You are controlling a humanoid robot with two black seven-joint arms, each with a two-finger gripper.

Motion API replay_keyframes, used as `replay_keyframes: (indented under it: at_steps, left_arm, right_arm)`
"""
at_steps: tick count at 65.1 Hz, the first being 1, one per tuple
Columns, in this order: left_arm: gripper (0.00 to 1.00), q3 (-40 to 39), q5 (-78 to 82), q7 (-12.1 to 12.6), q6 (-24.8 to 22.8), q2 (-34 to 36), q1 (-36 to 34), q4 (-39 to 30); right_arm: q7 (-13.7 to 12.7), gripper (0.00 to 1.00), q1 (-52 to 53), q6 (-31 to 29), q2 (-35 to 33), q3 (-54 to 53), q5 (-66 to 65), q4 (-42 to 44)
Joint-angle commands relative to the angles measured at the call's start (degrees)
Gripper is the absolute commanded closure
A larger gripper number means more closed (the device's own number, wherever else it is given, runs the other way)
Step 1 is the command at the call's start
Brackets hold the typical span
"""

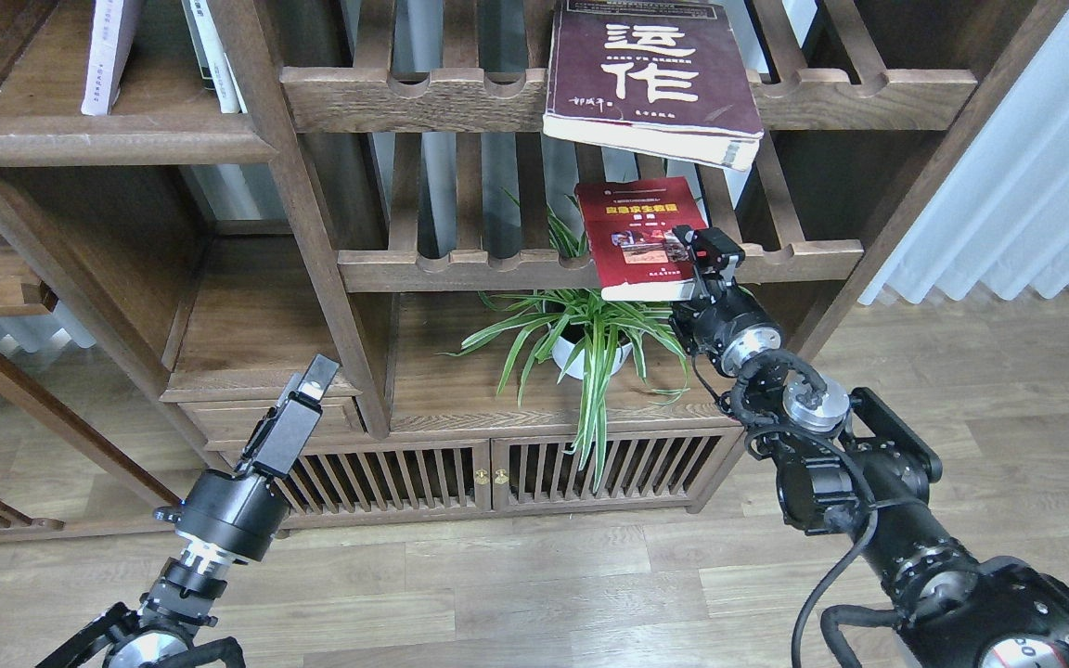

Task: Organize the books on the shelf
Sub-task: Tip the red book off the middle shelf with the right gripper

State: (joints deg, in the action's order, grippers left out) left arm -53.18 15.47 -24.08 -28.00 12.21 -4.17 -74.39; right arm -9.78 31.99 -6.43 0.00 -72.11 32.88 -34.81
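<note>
Our right pincer (703,252) touched the red book's (638,237) lower right corner at the slatted rack's (460,271) front edge; its opening we could not tell. Our left pincer (312,382) hung low, seemingly closed.

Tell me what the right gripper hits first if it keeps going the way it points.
Most likely the red book: the right gripper is already at its lower right corner, pointing up and inward. Whether it touches is unclear.

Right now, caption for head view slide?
Right gripper at the red book on a slatted rack; left gripper idle below.
</note>
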Motion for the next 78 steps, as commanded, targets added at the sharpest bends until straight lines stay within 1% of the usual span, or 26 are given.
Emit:
replay_keyframes:
  at_steps: [1,6,7,9,10,20,23,27,32,37,44,46,54,57,58,65,73,78]
  left_arm:
    - [0.00,0.00,0.00,0.00,0.00,0.01,-0.05,0.04]
    - [0.00,0.00,0.00,0.00,0.00,0.01,0.04,0.04]
    - [0.00,0.00,0.00,0.00,0.00,0.01,0.04,0.04]
    - [0.00,0.00,0.00,0.00,0.00,0.01,0.04,0.04]
    - [0.00,0.00,0.00,0.00,0.00,0.01,0.04,0.04]
    - [0.00,0.00,0.00,0.00,0.00,0.01,0.04,0.04]
    - [0.00,0.00,0.00,0.00,0.00,-0.08,0.13,0.13]
    - [0.00,0.00,-0.09,0.00,0.00,-0.25,0.04,0.04]
    - [0.00,0.00,-0.18,0.00,0.00,-0.60,0.04,0.04]
    - [0.00,0.00,-1.05,0.09,0.00,-0.87,-0.14,0.13]
    - [0.00,-0.17,-2.11,1.58,0.00,-0.96,-0.40,0.48]
    - [0.00,-0.26,-2.55,2.11,0.00,-0.96,-0.49,0.57]
    - [0.00,-0.96,-6.50,4.92,0.00,-1.92,-1.19,0.92]
    - [0.00,-1.23,-7.64,5.36,0.00,-2.27,-1.54,1.01]
    - [0.00,-1.23,-8.17,5.45,0.00,-2.36,-1.63,1.09]
    - [0.00,-1.23,-10.46,5.36,0.00,-2.45,-1.98,1.18]
    - [0.00,-0.35,-11.86,5.45,0.00,-1.75,-1.89,1.09]
    - [0.00,-0.26,-11.95,5.45,0.00,-1.75,-1.89,1.01]
  right_arm:
    - [-0.06,0.44,0.18,-0.16,0.00,0.03,0.34,0.00]
    - [-0.06,0.53,0.18,-0.16,0.00,0.03,0.34,0.00]
    - [-0.06,0.57,0.18,-0.25,0.00,0.03,0.43,0.00]
    - [0.03,0.61,0.26,-0.42,0.00,0.03,0.61,0.00]
    - [0.03,0.65,0.26,-0.51,0.00,0.03,0.96,0.00]
    - [0.20,0.77,0.35,-0.60,0.00,0.12,1.75,0.00]
    - [0.11,0.82,0.53,-0.77,0.00,0.03,1.84,0.09]
    - [0.11,0.86,0.53,-1.04,0.00,-0.05,1.93,0.35]
    - [-0.06,0.87,0.53,-1.92,0.00,-0.49,2.01,0.44]
    - [-0.50,0.93,0.35,-4.20,0.00,-0.67,2.37,0.36]
    - [-1.55,0.95,-0.09,-6.40,0.00,-0.67,3.07,-0.09]
    - [-2.17,0.95,-0.17,-6.75,0.00,-0.67,3.33,-0.26]
    - [-7.17,0.95,-2.10,-9.82,0.00,-0.41,3.68,-2.81]
    - [-8.93,0.95,-3.34,-11.23,0.00,-0.32,3.68,-4.04]
    - [-9.90,0.95,-4.12,-11.93,0.00,-0.32,3.68,-4.74]
    - [-13.68,0.95,-8.16,-14.57,0.00,-0.32,3.86,-8.87]
    - [-15.18,0.94,-12.65,-15.10,0.00,-0.49,4.04,-12.91]
    - [-17.02,0.94,-15.03,-16.15,0.00,-0.49,4.12,-15.11]
